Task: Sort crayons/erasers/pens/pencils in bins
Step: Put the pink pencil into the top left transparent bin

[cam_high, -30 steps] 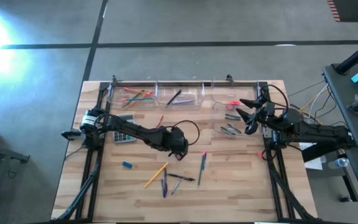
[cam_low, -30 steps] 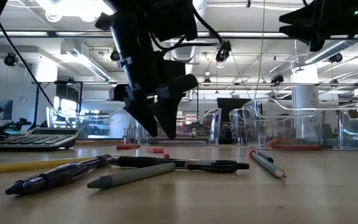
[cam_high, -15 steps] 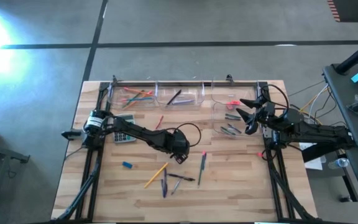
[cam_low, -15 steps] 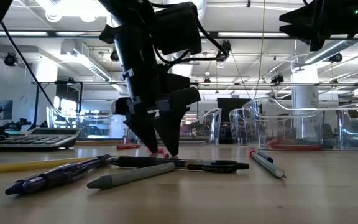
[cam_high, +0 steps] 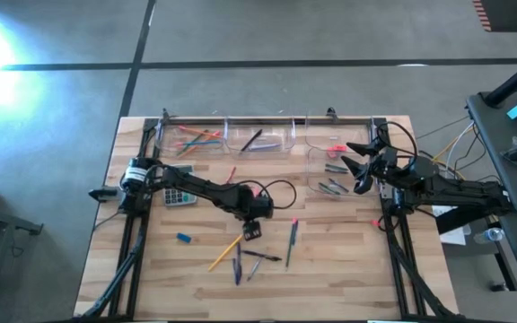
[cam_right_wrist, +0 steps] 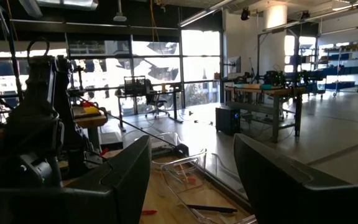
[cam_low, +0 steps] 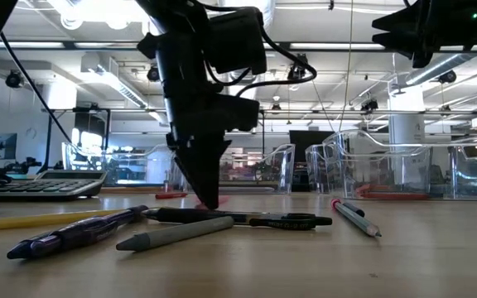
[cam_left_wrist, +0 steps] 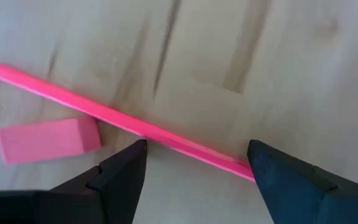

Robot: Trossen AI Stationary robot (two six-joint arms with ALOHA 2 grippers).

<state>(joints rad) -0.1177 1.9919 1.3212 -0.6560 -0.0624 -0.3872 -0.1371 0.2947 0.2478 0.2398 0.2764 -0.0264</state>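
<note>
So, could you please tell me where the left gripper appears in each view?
High view: the left gripper is at the table's centre, just behind the loose pens.
Low view: left of centre, tips nearly on the table.
Left wrist view: its open fingers straddle a pink pencil.
Right wrist view: cannot be made out.
Shared landmark: the black pen lying just in front of it.

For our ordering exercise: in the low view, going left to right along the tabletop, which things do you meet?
Calculator → purple pen → grey pen → black pen → the separate pen with the pink end on the right.
</note>
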